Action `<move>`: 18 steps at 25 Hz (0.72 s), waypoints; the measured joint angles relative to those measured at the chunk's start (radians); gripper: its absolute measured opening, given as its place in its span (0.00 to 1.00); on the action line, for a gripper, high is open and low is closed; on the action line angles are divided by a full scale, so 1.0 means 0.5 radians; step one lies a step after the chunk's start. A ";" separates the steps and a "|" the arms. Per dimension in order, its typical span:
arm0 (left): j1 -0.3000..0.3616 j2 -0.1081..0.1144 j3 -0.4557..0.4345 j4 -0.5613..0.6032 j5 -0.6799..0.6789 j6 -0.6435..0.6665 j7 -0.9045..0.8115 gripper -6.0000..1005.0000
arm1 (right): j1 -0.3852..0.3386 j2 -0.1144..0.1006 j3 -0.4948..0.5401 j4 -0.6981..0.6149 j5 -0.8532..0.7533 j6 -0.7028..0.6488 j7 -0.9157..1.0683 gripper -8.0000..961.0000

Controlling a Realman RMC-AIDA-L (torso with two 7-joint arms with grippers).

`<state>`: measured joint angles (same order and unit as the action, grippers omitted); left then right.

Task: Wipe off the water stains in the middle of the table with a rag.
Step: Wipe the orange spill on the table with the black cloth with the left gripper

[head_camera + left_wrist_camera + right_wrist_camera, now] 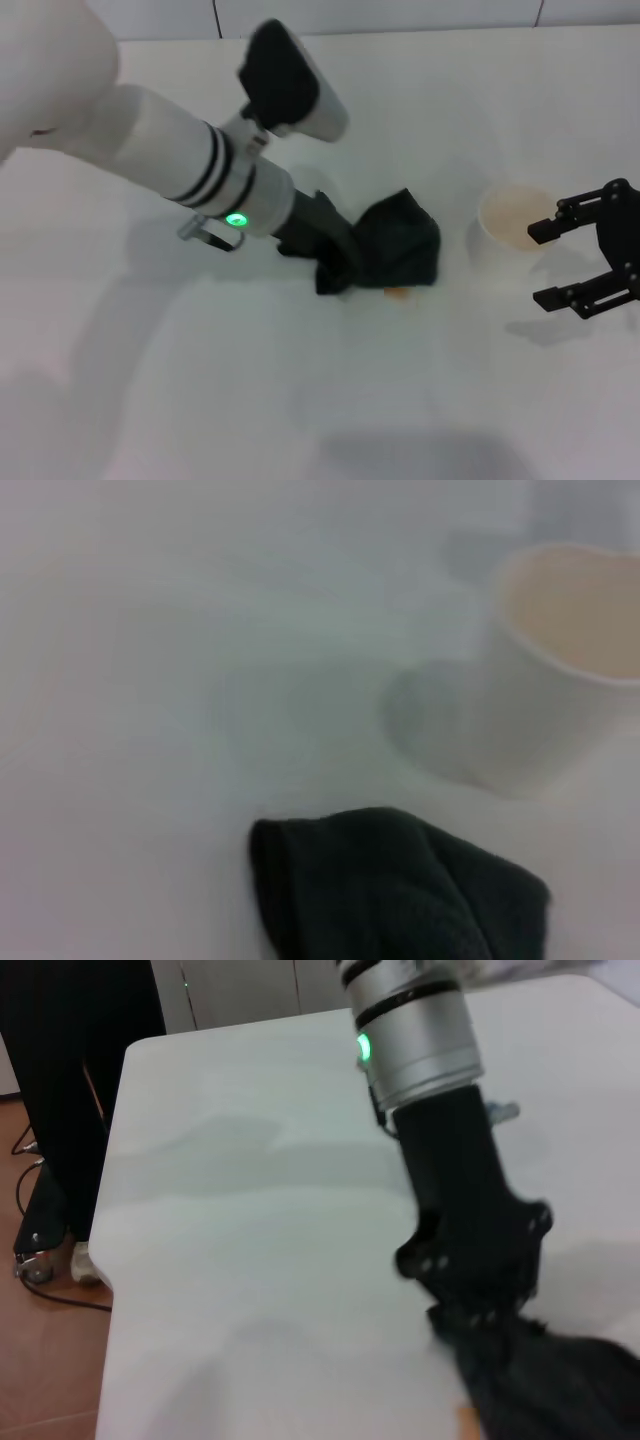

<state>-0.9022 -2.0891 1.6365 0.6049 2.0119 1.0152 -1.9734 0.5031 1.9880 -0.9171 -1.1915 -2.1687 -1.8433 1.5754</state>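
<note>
The dark green-black rag lies bunched on the white table near its middle. My left gripper reaches in from the upper left, is shut on the rag's left side and presses it down. A small orange-brown water stain peeks out at the rag's near edge. The left wrist view shows the rag close up. The right wrist view shows the left gripper, the rag and a bit of the stain. My right gripper is open and empty at the right edge.
An opaque white cup stands upright just right of the rag, beside the right gripper; it also shows in the left wrist view. The table's far edge and a brown floor with cables show in the right wrist view.
</note>
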 joint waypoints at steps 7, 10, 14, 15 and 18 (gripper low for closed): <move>0.037 0.000 0.308 0.231 -0.089 0.201 0.007 0.07 | -0.008 0.000 0.016 -0.003 0.020 -0.005 0.000 0.80; 0.069 0.000 0.346 0.294 -0.090 0.235 0.015 0.07 | -0.009 0.000 0.018 -0.004 0.024 -0.002 0.000 0.80; 0.071 0.003 0.325 0.273 -0.077 0.213 0.015 0.07 | -0.002 0.000 0.018 -0.004 0.024 0.005 0.000 0.80; 0.071 0.007 0.294 0.247 -0.066 0.187 0.013 0.07 | -0.001 0.000 0.018 -0.004 0.024 0.008 0.000 0.80; 0.070 0.011 0.140 0.167 0.000 0.142 0.008 0.07 | 0.005 0.007 0.018 -0.004 0.024 0.019 0.000 0.80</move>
<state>-0.8674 -2.0836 1.7066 0.6886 2.0121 1.0863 -1.9694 0.5053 1.9916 -0.9080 -1.1935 -2.1566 -1.8338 1.5756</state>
